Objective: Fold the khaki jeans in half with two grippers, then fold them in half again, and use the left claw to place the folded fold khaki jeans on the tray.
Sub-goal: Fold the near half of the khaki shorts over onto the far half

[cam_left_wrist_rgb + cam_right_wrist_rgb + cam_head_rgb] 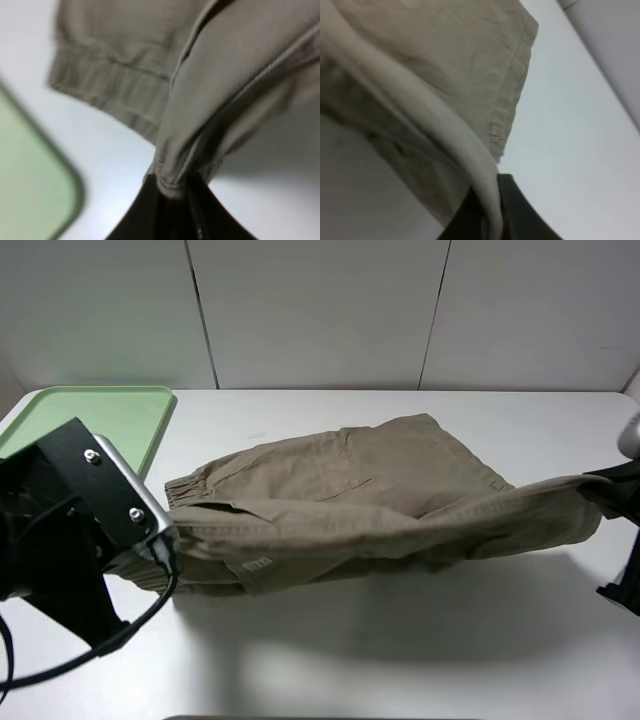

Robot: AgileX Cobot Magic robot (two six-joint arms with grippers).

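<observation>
Presently gripping the khaki-tan cotton jeans with the gathered elastic waistband at both ends, near edge lifted and drawn taut in a long band between the two hands. On the left, pinching a bunched fold at the waistband end in the black two-fingered left hand, clamped tight on the cloth. Seen close up from that arm's wrist camera, the same left hand with fabric gathered into the narrow slot between its dark fingers. On the right, holding the leg-end fold in the black right hand at the far right edge of the high view, likewise closed on the fabric. Seen from its own wrist camera, the right hand with a thick rolled seam running down into the dark fingers. Leaving the far part of the garment resting on the white counter, ribbed waistband lying near the rounded corner of the flat pale mint-green plastic tray but apart from it, with bare counter between. Showing a small white label on the lifted front fold, close to the left hand. Casting a broad shadow on the counter under the raised band. Trailing a black cable below the left arm's black body. Backed by pale wall panels.
</observation>
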